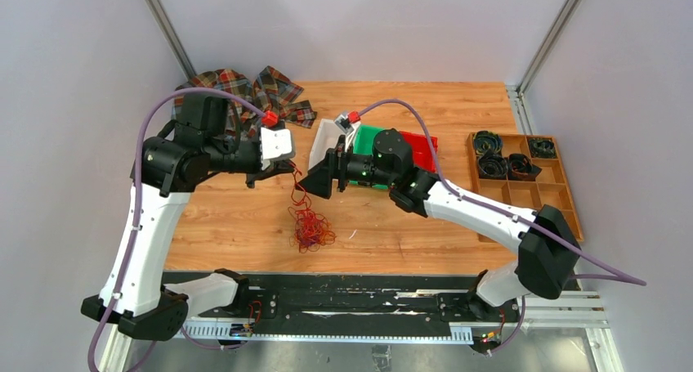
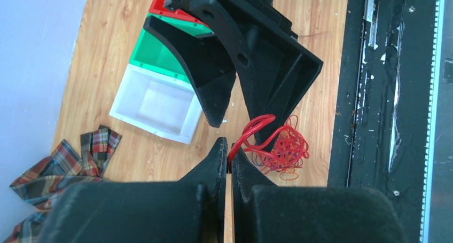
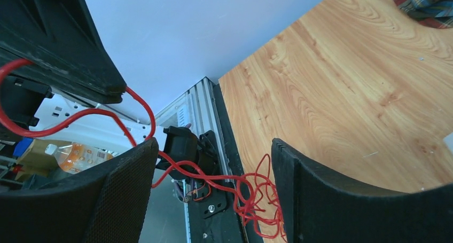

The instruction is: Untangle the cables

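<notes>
Top external view: cables heaped in one loose tangle on the table, towards the middle of its near edge.
Red strand: drawn up out of the heap, its lower part trailing back into the tangle.
Left gripper: clenched on the upper end of the red strand, held above the heap and just to its left.
Right gripper: released, jaws wide apart, tip to tip with the left gripper over the tangle; red strand crossing the gap close to one finger, not pinched.
Colours: mostly red, with some orange and a hint of purple low in the heap on the left wrist view.
Bins: white bin, green bin and red bin side by side past the middle of the table, well apart from the heap; no cable seen in them.
Done, by judgement: very little; one red strand partly pulled free, no single-colour bunch set apart anywhere.
Left, by judgement: nearly all of it; freeing the red strand fully, then teasing out the orange and purple from the knot.
Risk, by judgement: whole heap lifting with the strand instead of letting it slip out.
</notes>
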`<state>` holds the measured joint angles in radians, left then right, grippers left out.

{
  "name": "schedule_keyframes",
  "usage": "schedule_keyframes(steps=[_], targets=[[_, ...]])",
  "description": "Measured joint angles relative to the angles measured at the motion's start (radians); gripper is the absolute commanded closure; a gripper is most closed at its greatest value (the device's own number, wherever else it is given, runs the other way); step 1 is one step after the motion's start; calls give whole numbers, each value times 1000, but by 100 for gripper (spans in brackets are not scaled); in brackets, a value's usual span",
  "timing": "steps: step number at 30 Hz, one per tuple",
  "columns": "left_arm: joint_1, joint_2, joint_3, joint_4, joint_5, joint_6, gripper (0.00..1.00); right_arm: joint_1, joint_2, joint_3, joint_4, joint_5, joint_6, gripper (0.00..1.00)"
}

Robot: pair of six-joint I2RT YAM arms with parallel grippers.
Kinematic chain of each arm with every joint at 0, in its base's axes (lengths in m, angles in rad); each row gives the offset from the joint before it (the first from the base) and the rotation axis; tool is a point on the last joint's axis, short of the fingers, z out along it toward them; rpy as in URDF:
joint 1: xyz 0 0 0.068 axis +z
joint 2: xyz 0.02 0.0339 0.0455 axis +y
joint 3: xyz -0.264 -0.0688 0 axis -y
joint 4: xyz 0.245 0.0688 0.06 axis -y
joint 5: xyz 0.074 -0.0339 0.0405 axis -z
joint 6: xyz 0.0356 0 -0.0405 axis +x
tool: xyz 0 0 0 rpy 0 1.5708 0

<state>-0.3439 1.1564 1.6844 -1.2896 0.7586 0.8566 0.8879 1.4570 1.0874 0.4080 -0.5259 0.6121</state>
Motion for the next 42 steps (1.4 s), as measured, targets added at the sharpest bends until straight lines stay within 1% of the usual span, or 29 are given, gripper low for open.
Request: schedule_keyframes(steps=[6,10,22,31,32,35,42], targets=[[-6,7,29,-1,-3,3,100,24,24,1,24,-5,1,22],[-10,36,92,-5,-5,3,100,57,53,12,39,-5,1,22],[-14,123,393,-10,-18,-24,100,72,185,25,43,35,0,23],[-14,205,636,-16,-21,-69,100,72,246,-5,56,95,1,24],[-14,217,680,-3,-32,-77,100,72,258,-21,58,108,1,24],[-14,213,685,35,-56,-86,100,71,271,-59,59,133,1,25],[-14,166,612,234,-165,-116,100,71,275,-134,60,192,2,26]])
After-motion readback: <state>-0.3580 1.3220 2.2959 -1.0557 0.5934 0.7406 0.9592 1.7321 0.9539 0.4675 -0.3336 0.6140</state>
